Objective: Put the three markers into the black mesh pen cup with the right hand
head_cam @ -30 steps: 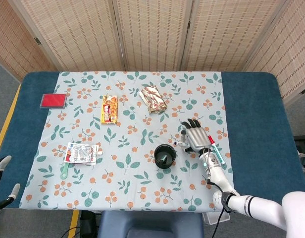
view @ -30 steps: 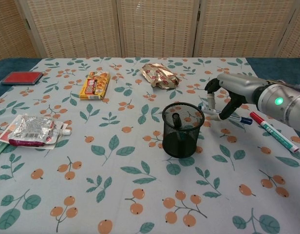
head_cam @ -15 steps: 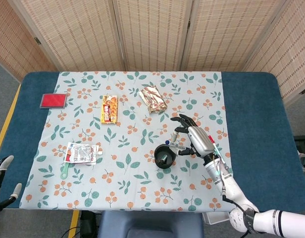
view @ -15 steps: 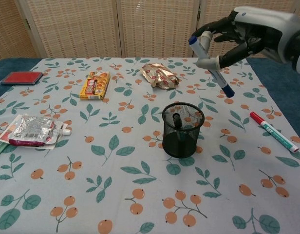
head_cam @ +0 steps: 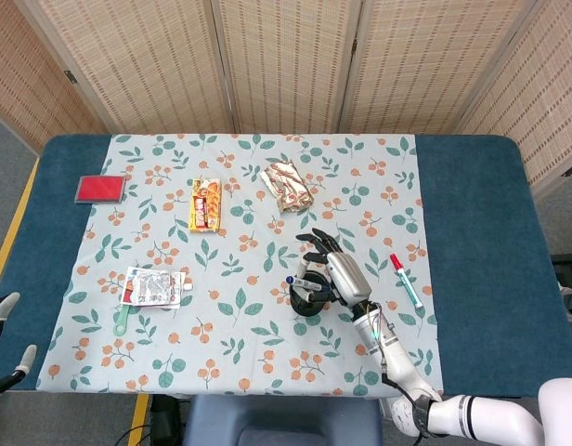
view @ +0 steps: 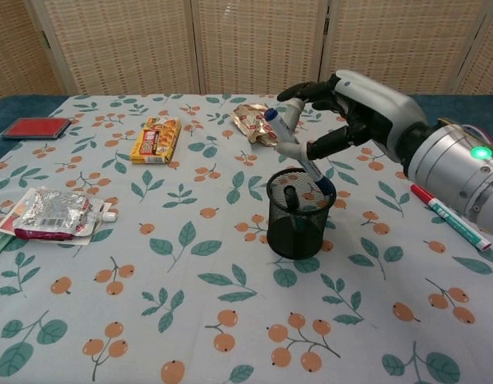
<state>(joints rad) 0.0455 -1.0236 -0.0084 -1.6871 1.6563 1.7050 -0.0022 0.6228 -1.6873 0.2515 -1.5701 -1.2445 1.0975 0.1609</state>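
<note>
The black mesh pen cup (view: 300,213) (head_cam: 308,294) stands mid-table with one dark marker (view: 290,198) inside. My right hand (view: 354,108) (head_cam: 331,270) hovers just above the cup and pinches a white marker with blue ends (view: 296,150) (head_cam: 305,283). That marker is tilted, its lower blue end at the cup's rim. A red-capped marker (view: 450,216) (head_cam: 405,280) lies flat on the cloth to the right of the cup. My left hand (head_cam: 6,346) shows only at the lower left edge of the head view, off the table, holding nothing.
A crumpled brown snack wrapper (view: 262,126) lies behind the cup. A yellow snack pack (view: 154,138), a silver pouch (view: 51,214) and a red pad (view: 33,127) sit on the left half. The floral cloth (view: 190,320) covers the blue table.
My right hand has carried the blue-ended marker from high right of the cup leftward and down, so its lower end now meets the cup's rim. The red-capped marker stays put.
</note>
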